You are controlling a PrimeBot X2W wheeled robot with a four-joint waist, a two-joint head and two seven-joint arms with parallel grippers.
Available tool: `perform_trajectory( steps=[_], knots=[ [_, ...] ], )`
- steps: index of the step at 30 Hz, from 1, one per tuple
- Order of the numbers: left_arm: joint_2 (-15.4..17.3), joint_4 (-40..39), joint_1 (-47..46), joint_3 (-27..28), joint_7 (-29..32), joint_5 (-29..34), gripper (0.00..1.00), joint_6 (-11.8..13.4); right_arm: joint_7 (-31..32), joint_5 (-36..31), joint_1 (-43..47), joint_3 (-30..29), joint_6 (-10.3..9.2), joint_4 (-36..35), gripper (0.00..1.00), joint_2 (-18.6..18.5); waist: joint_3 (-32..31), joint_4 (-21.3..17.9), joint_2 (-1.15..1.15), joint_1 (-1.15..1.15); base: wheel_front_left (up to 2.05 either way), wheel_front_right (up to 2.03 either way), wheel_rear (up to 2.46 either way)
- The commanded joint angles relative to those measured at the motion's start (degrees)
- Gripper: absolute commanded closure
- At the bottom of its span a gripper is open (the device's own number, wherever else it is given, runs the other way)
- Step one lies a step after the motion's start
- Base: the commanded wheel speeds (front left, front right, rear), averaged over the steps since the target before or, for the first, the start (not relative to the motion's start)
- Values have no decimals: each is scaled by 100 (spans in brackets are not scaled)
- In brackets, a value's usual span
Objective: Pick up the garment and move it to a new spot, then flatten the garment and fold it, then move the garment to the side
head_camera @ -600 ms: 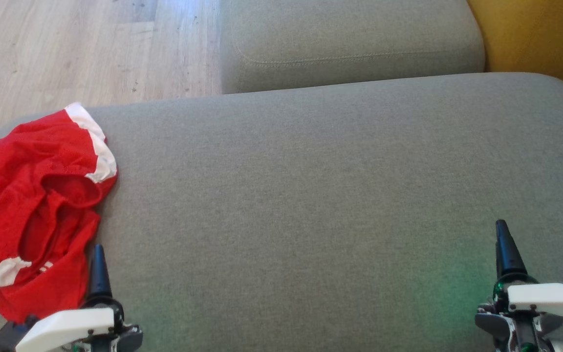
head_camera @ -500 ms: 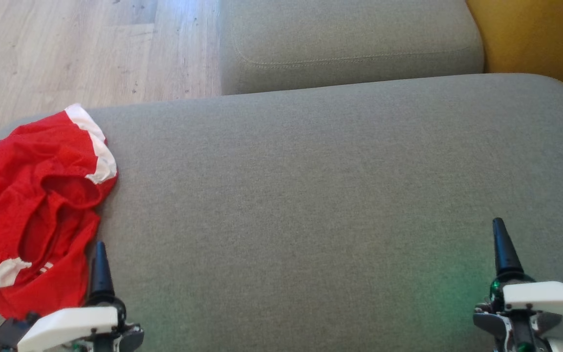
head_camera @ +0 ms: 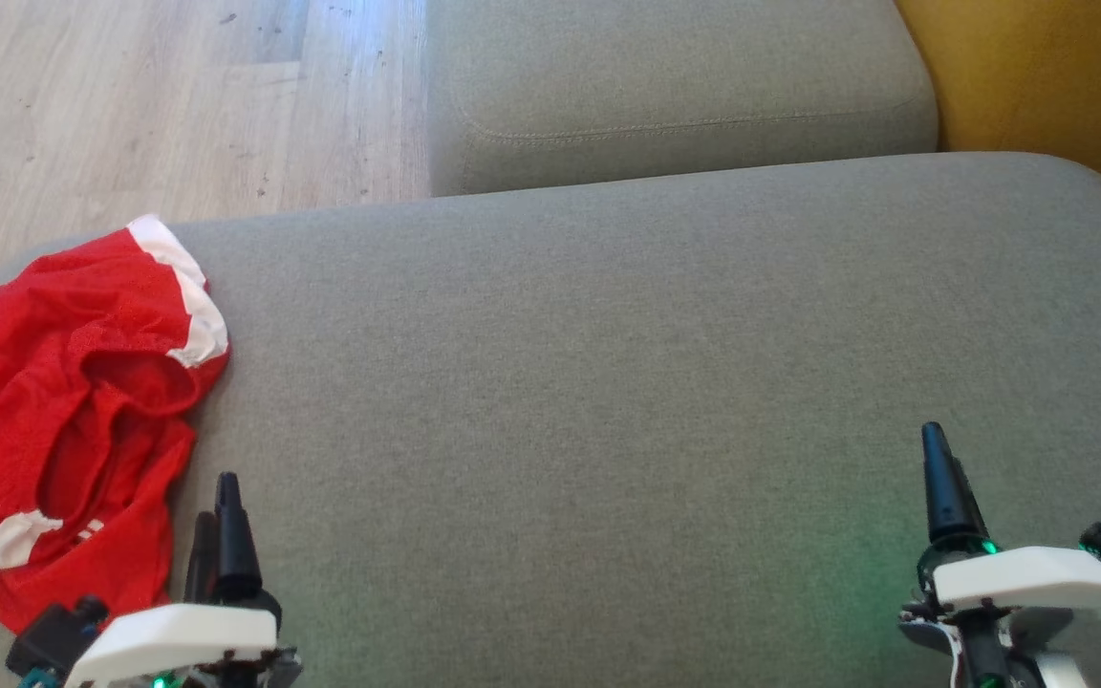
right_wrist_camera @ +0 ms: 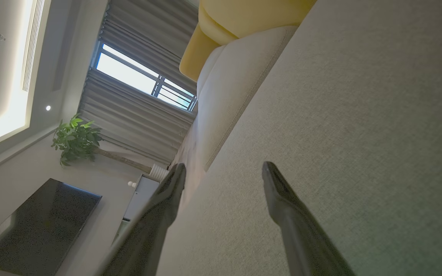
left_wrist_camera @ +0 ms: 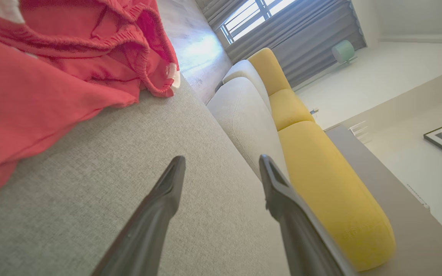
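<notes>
A crumpled red garment (head_camera: 63,411) with white trim lies at the left end of the grey sofa cushion (head_camera: 608,382). In the left wrist view the red garment (left_wrist_camera: 44,76) fills the upper left, just beyond the fingers. My left gripper (head_camera: 216,511) hovers at the garment's near right edge, open with nothing between its fingers (left_wrist_camera: 167,191). My right gripper (head_camera: 938,468) stands open over bare cushion at the lower right, far from the garment, and its fingers (right_wrist_camera: 282,199) are empty.
A second grey cushion (head_camera: 675,86) sits behind the first, with a yellow cushion (head_camera: 1047,76) at the back right. Wooden floor (head_camera: 130,105) lies beyond the sofa's left edge. The cushion between the grippers is bare.
The left gripper has shifted right and turned so both fingers show beside the garment. The right gripper has shifted left. The garment has not moved.
</notes>
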Motion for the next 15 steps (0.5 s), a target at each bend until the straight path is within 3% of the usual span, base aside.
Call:
perform_trajectory(
  steps=[1,15],
  knots=[
    [33,-242,-156,34,-76,224,0,6,-69,-216,-178,116,-2,-247,0,-17,-7,-3,0,0,0,0,0],
    [44,-420,-71,-156,-312,1255,0,77,-306,-1274,-141,408,-2,-387,0,-21,-72,-26,0,0,0,0,0]
  ],
)
